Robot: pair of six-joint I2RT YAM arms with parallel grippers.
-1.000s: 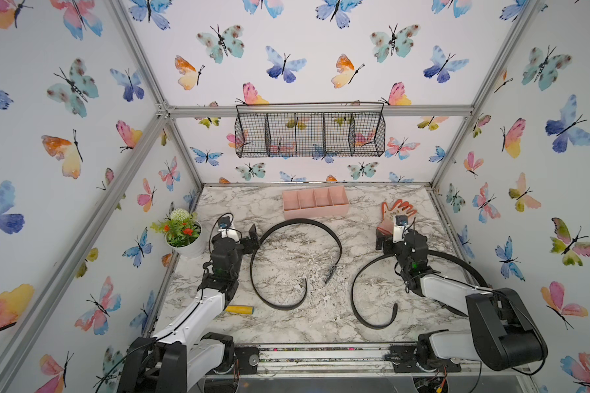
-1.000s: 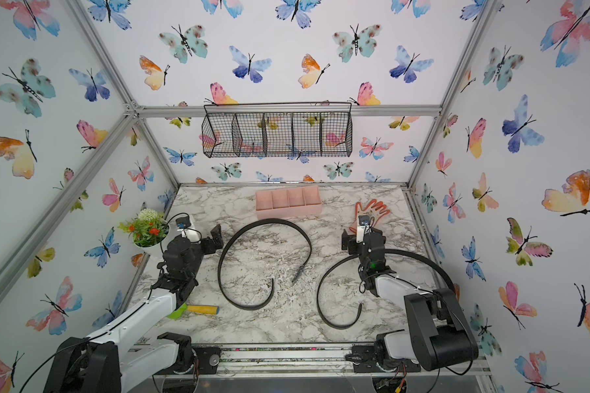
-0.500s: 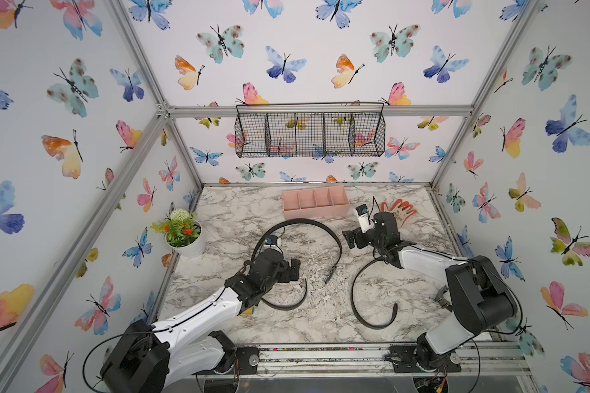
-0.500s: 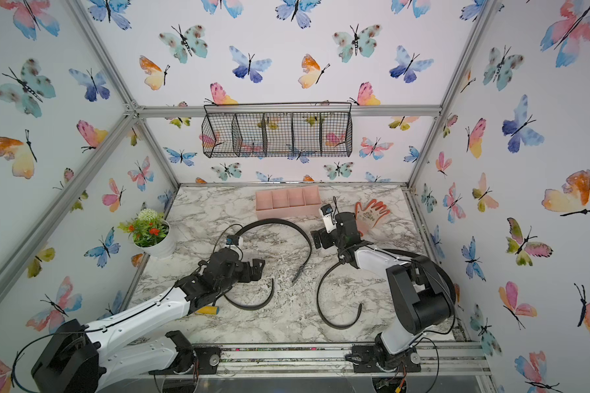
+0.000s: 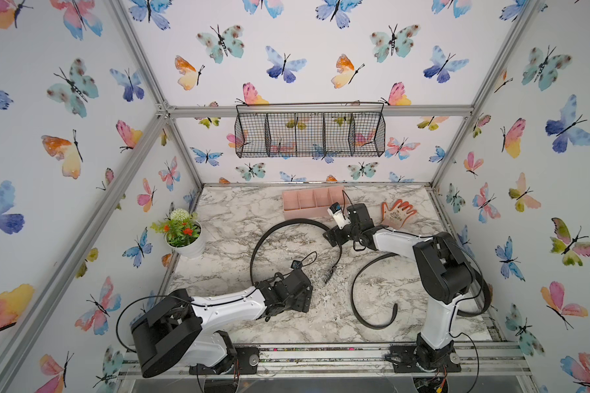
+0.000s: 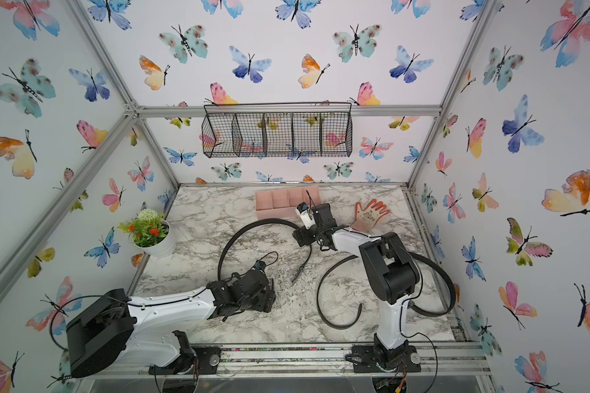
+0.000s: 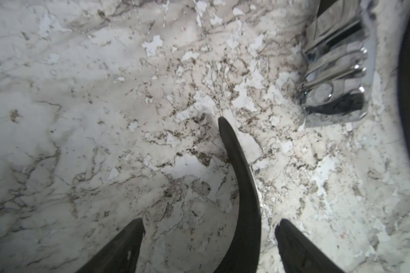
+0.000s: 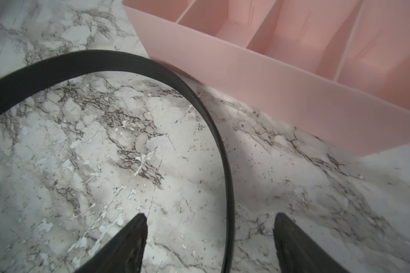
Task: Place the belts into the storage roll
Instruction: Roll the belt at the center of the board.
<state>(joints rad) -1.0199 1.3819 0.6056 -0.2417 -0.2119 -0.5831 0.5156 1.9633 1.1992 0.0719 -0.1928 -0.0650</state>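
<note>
Both belts [image 5: 297,221] lie outside the storage roll [image 5: 300,213].

free: marble [image 5: 280,245] inside belt [image 5: 292,221] arc | obstacles: tray [image 5: 304,213], glove [image 5: 397,212], plant pot [image 5: 188,246] around it

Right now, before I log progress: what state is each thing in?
Storage tray: visible compartments empty.
Buckled belt: curved on table, ungripped.
Second belt: curved on table, untouched.
Left gripper: fingers open astride the buckled belt's tail.
Right gripper: fingers open astride the same belt.
Glove: flat on table.
</note>
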